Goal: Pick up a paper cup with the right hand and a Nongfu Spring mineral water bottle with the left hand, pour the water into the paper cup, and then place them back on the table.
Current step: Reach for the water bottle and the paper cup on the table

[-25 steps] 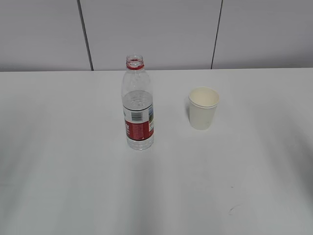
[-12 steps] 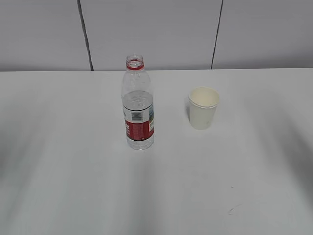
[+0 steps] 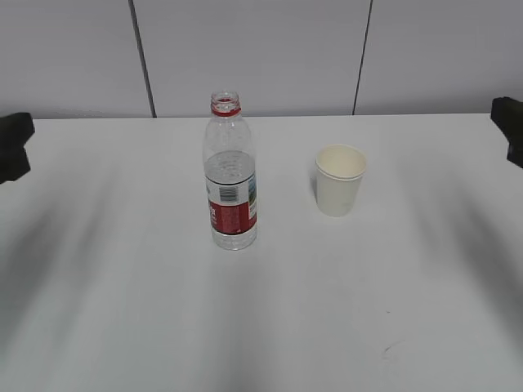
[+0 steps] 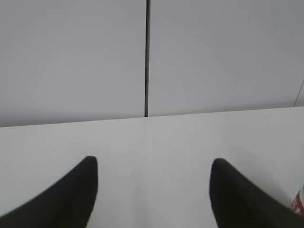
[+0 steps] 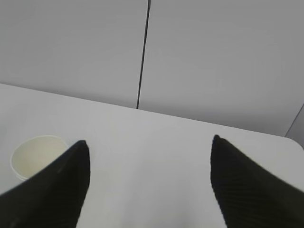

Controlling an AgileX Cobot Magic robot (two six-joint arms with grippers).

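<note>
You were only starting the reach: both claws, left claw (image 4: 153,190) and right claw (image 5: 148,178), stood spread and empty, well apart from the bottle (image 3: 230,184) and paper cup (image 3: 340,180); next, close in on each.

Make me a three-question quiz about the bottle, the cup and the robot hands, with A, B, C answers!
1. Where is the paper cup standing?
A. To the right of the water bottle, apart from it
B. On top of the bottle
C. Inside the right hand

2. What colour is the ring around the bottle's neck?
A. Blue
B. Red
C. Green

3. How is the left hand right now?
A. Shut on the bottle
B. Shut on the cup
C. Open and holding nothing

Answers:
1. A, since the exterior view shows bare table between cup and bottle.
2. B, since the ring just under the open mouth is red.
3. C, since the left wrist view shows its two fingers spread wide with only table between them. The right hand is open too.
</note>
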